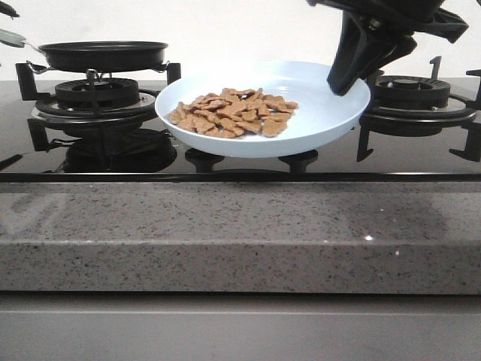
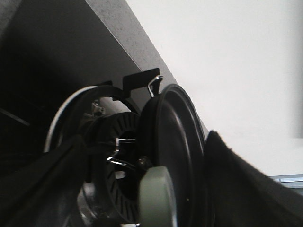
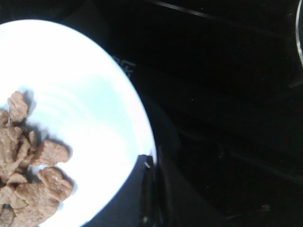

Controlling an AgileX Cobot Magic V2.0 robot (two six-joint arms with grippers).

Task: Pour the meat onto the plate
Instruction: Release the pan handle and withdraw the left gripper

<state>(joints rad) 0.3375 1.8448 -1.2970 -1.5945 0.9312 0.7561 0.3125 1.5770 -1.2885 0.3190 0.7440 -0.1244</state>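
The pale-blue plate (image 1: 331, 113) is held a little above the black cooktop between the two burners. A loose pile of tan-brown meat (image 1: 234, 113) lies on its left half. My right gripper (image 1: 344, 81) comes down from the upper right and is shut on the plate's right rim. The right wrist view shows the plate (image 3: 94, 94), the meat (image 3: 33, 179) and my right gripper (image 3: 150, 163) on the rim. My left gripper (image 2: 151, 208) is open, its fingers spread wide either side of the grey-green handle (image 2: 158, 198) of the black frying pan (image 1: 104, 54).
The frying pan sits on the left burner (image 1: 98, 94), its handle (image 1: 11, 36) running off the left edge. The right burner (image 1: 417, 94) stands just behind my right gripper. Two knobs (image 1: 298, 159) lie under the plate. A speckled stone counter edge (image 1: 240, 226) runs along the front.
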